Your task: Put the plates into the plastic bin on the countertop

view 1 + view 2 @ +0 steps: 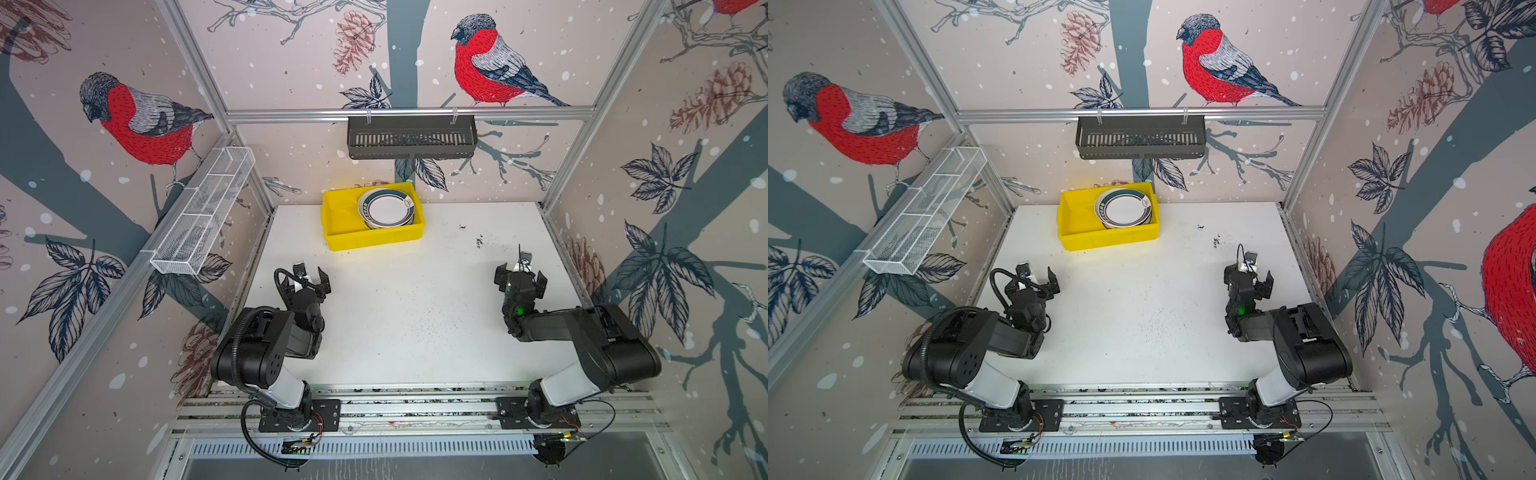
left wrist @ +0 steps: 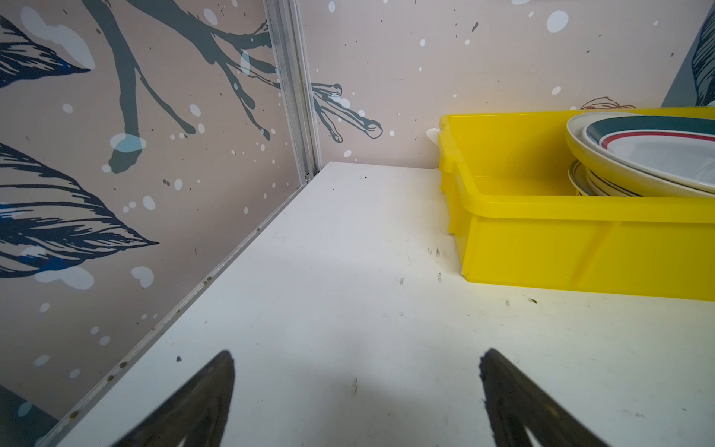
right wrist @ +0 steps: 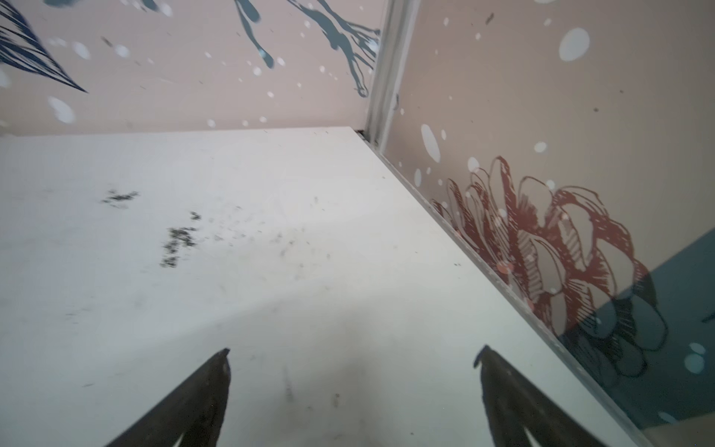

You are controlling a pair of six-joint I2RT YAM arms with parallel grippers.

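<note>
The left pincer [image 1: 305,279] and right pincer [image 1: 520,276] hung spread and empty above the bench [image 1: 407,311]; with the plates [image 1: 387,209] stacked in the plastic bin [image 1: 336,224] ahead of the left pincer, keeping clear of it seemed wisest.

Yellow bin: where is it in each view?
Top view: plastic bin just above centre.
Top view: same, slightly further left.
Left wrist: in view, cropped by the frame.
Right wrist: not in it.
Shared landmark: the plates stacked inside, seen in all but the right wrist view.
</note>
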